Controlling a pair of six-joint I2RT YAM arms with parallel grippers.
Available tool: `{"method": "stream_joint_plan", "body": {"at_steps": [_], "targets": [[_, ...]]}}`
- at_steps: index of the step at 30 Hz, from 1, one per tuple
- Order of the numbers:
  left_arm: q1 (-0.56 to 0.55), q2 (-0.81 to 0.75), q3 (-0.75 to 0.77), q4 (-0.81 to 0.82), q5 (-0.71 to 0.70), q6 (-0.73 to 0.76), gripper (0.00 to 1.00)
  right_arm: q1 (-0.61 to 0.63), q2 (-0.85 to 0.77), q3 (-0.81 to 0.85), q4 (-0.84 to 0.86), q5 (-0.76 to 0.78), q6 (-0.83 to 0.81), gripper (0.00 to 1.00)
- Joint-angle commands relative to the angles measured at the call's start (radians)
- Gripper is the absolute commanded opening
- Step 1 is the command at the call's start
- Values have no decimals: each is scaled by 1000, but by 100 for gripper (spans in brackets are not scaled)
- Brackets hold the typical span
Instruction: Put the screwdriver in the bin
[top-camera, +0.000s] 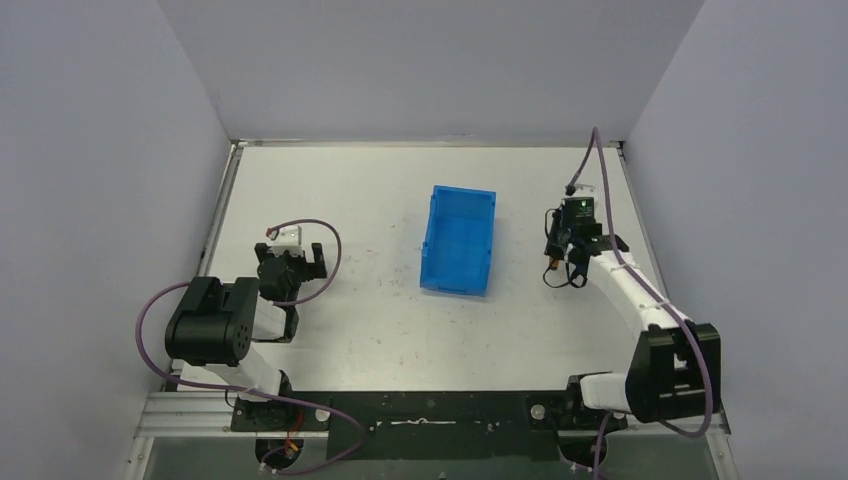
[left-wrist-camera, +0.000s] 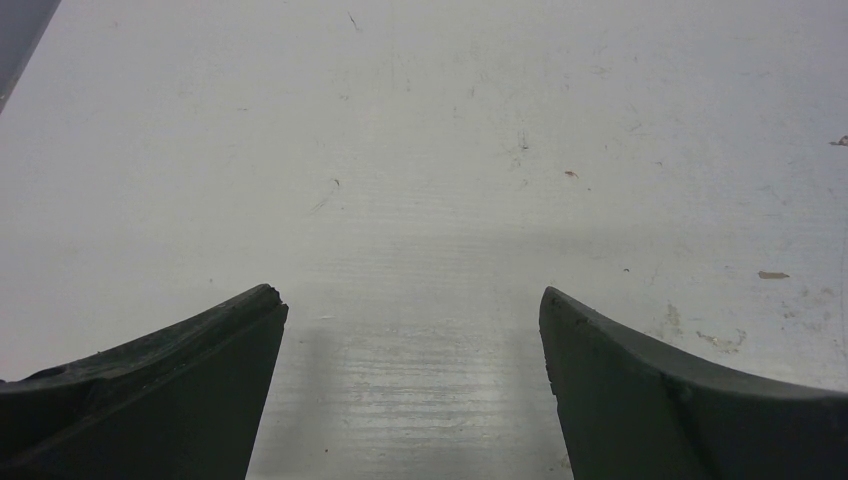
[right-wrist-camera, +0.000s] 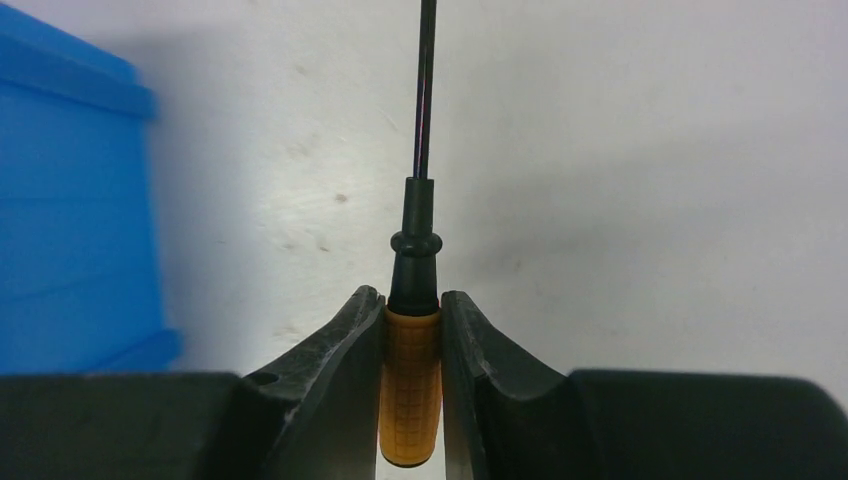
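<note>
The blue bin (top-camera: 458, 240) stands in the middle of the white table; its wall (right-wrist-camera: 70, 200) fills the left of the right wrist view. My right gripper (right-wrist-camera: 412, 300) is shut on the orange handle of the screwdriver (right-wrist-camera: 410, 385), whose thin black shaft points away from the camera. In the top view the right gripper (top-camera: 556, 255) is to the right of the bin, apart from it, with the screwdriver's handle (top-camera: 549, 270) just showing. My left gripper (left-wrist-camera: 412, 300) is open and empty over bare table, left of the bin in the top view (top-camera: 288, 262).
Grey walls close the table on the left, back and right. A metal rail (top-camera: 222, 215) runs along the table's left edge. Purple cables loop from both arms. Bare table lies between the right gripper and the bin.
</note>
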Motion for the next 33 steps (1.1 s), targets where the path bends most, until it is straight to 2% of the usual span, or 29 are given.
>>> {"method": "stream_joint_plan", "body": {"at_steps": [1,6,9,12,16,24,31,33], "targets": [[6,-6,20,67,11,0,97,128,-175,170,-77,85,50,0],[6,-7,19,67,11,-1,97,352,-214,262,-31,129,122,0],[6,-6,19,68,11,0,97,491,-145,311,11,178,122,0],[6,-7,19,67,12,-1,97,560,-30,354,32,178,116,0],[6,-7,19,67,11,-1,97,581,115,384,38,155,137,0],[6,-6,19,67,11,-1,97,581,291,340,102,137,150,0],[6,-7,19,68,12,0,97,572,456,368,104,139,148,0],[6,-6,19,67,11,-1,97,565,478,369,115,142,152,3]]}}
